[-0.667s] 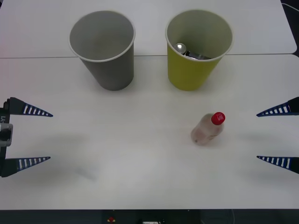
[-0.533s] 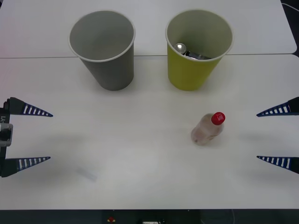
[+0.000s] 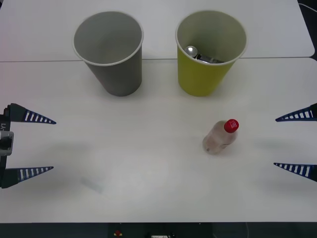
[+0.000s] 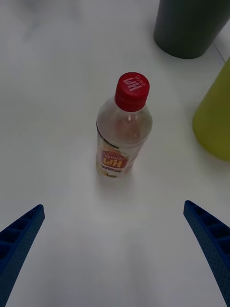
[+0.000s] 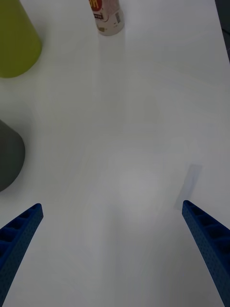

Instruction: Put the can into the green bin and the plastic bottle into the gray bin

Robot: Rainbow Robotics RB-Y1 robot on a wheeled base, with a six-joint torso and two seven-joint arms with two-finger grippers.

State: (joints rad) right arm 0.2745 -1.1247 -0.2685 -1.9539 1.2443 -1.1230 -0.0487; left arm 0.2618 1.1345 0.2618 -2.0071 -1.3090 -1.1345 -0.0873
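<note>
**Op:** Front view, left to right: left gripper [image 3: 42, 145] parked at the left edge of the tabletop [image 3: 148, 163], jaws spread, nothing in them. Then the gray bin [image 3: 110, 52], upright, and I see nothing inside it. Green bin [image 3: 210, 49] just beside it, with the can [image 3: 198, 54] lying in the bottom.

**Eng:** So the can half is done?

**Op:** I'd call it done. The plastic bottle [image 3: 220, 137] is what's left: standing upright on the tabletop, in front of the green bin and apart from it, red cap on.

**Eng:** Right arm?

**Op:** Right gripper [image 3: 296, 142] at the right edge, jaws wide apart, holding nothing. Its wrist view has the bottle centred ahead between the fingers [image 4: 19, 237], not touching. My read: roughly halfway, with the bottle grasp and the carry across to the gray bin not yet begun.
</note>
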